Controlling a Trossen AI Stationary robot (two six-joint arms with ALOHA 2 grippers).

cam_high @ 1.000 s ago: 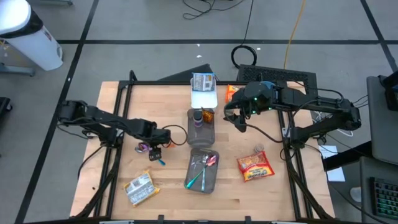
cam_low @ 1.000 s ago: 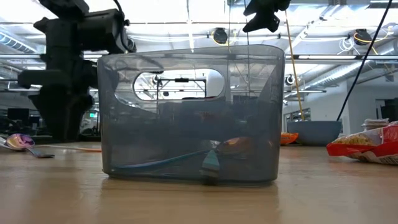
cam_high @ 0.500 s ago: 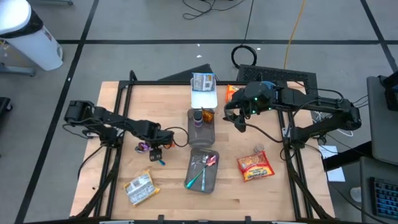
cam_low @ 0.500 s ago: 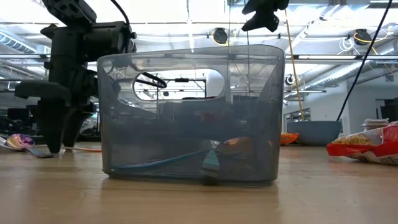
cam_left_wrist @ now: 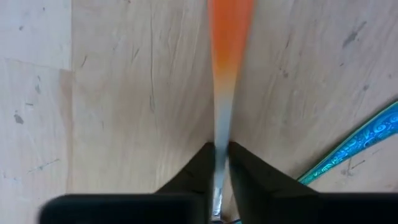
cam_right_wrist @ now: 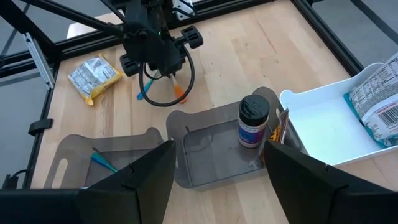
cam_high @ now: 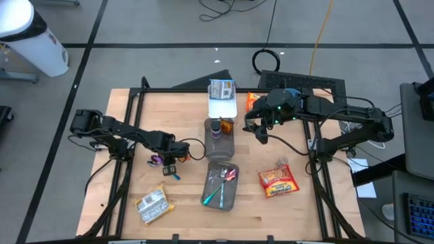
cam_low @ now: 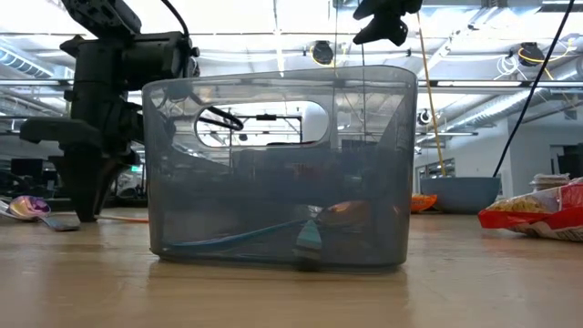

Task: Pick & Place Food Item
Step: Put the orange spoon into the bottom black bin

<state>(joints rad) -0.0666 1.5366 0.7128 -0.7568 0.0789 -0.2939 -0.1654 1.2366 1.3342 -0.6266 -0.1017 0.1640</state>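
My left gripper [cam_high: 168, 160] points straight down at the table's left middle, shut on a thin utensil [cam_left_wrist: 227, 50] that is silver with an orange end and lies flat on the wood. A blue-handled spoon [cam_left_wrist: 354, 146] lies beside it, its purple head [cam_low: 27, 207] a little to the left. My right gripper [cam_right_wrist: 217, 180] hangs open, high over the far right part of the table, holding nothing. Food items lie untouched: a red snack bag [cam_high: 278, 181] at the right, a silver packet [cam_high: 152, 205] at the near left, and a packet in the white tray [cam_high: 222, 107]. My left gripper pinches the utensil's silver shaft [cam_left_wrist: 221, 134] between its two fingers, one on each side. The fingers [cam_low: 86, 205] come from above, pointing down, and lie across the shaft. The utensil lies on the table, its orange end stretching away from the fingers.
A grey bin [cam_high: 220, 184] with several utensils stands at the near middle. Behind it a second grey bin [cam_high: 218, 142] holds a spice bottle [cam_right_wrist: 252, 121]. An orange packet [cam_high: 252, 102] lies by the white tray. Black frame rails run along the table's edges.
My left gripper has sunk a little toward the table and shut, its fingers closing on the utensil's shaft. The utensil stays flat on the table.
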